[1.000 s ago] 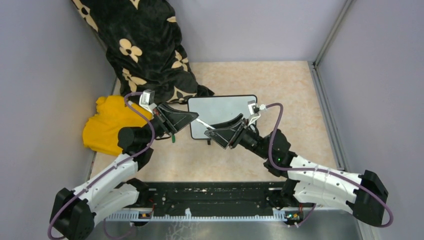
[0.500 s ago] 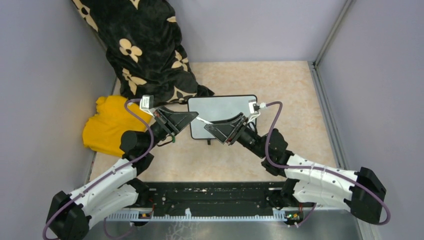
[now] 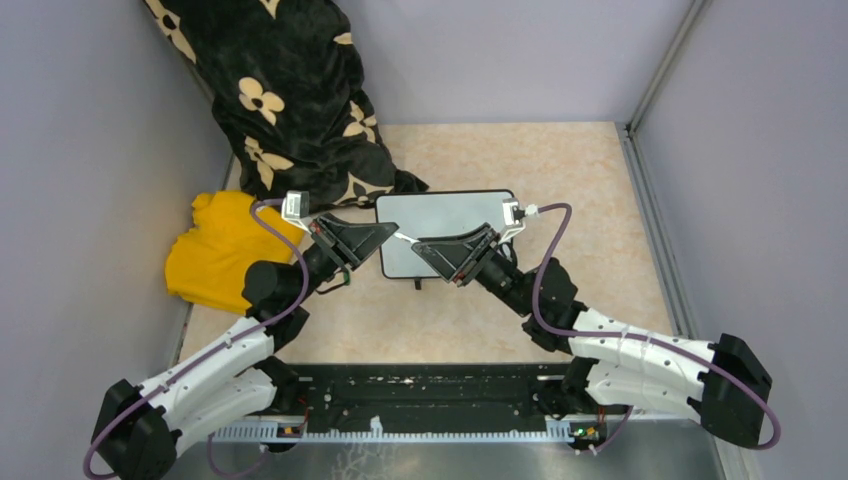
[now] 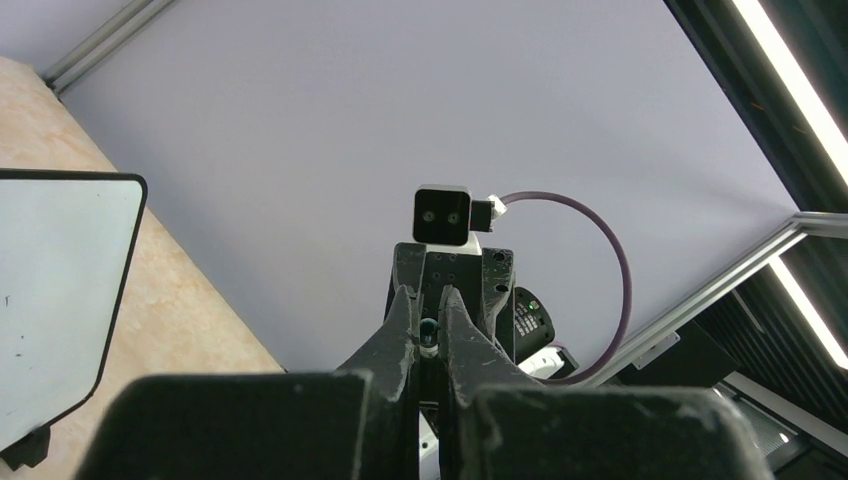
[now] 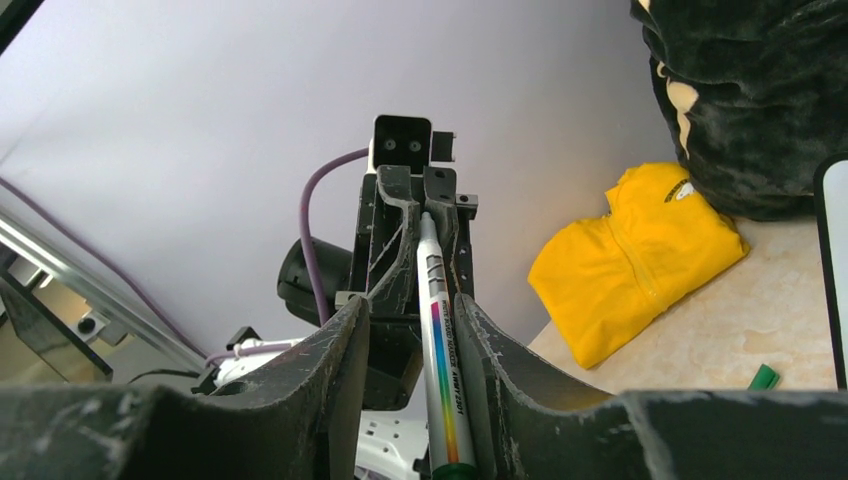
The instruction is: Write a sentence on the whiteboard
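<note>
The whiteboard lies flat on the beige table, and no sentence shows on its white face. Its corner also shows in the left wrist view. My two grippers face each other over the board's left front corner. A white marker with a rainbow stripe spans between them. My left gripper is shut on the marker's far end. My right gripper is open, and the marker rests against one finger. A green cap lies on the table below my left gripper.
A yellow cloth lies at the left wall. A black cloth with cream flowers is heaped at the back left, touching the board's far left corner. Grey walls close in the left, back and right sides.
My right gripper has moved a little away. My left arm has shifted slightly.
</note>
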`<action>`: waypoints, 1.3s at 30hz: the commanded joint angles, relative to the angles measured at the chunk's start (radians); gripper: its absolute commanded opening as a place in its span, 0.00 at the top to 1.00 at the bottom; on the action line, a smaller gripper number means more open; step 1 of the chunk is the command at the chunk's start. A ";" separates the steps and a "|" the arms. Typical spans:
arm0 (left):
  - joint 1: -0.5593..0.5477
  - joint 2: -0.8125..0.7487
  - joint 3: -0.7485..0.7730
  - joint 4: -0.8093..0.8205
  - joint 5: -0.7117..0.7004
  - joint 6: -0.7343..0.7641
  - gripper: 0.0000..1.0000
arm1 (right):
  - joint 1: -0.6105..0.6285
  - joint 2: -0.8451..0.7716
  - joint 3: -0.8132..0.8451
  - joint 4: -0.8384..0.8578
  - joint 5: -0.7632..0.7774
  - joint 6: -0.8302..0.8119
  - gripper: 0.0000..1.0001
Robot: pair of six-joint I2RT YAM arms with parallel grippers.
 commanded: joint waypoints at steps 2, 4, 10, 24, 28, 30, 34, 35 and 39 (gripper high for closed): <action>-0.012 -0.012 -0.012 -0.024 -0.042 -0.004 1.00 | 0.006 0.011 0.035 0.087 0.027 0.018 0.67; -0.014 -0.015 -0.016 -0.028 -0.053 -0.004 1.00 | 0.006 0.017 0.037 0.090 0.025 0.020 0.69; -0.019 -0.016 -0.021 -0.038 -0.058 -0.005 1.00 | 0.006 0.025 0.038 0.100 0.035 0.023 0.73; -0.020 -0.031 -0.023 -0.065 -0.065 -0.003 1.00 | 0.004 0.034 0.045 0.100 0.038 0.033 0.73; -0.020 -0.034 -0.020 -0.080 -0.067 -0.011 1.00 | 0.006 0.035 0.047 0.101 0.037 0.038 0.73; -0.020 -0.034 -0.018 -0.081 -0.063 -0.015 1.00 | 0.005 0.034 0.047 0.096 0.039 0.036 0.74; -0.020 -0.039 -0.020 -0.084 -0.066 -0.018 1.00 | 0.003 0.035 0.046 0.097 0.041 0.036 0.76; -0.020 -0.039 -0.020 -0.087 -0.067 -0.019 1.00 | 0.003 0.034 0.046 0.097 0.040 0.036 0.77; -0.020 -0.041 -0.021 -0.092 -0.066 -0.021 1.00 | 0.004 0.035 0.043 0.097 0.042 0.034 0.80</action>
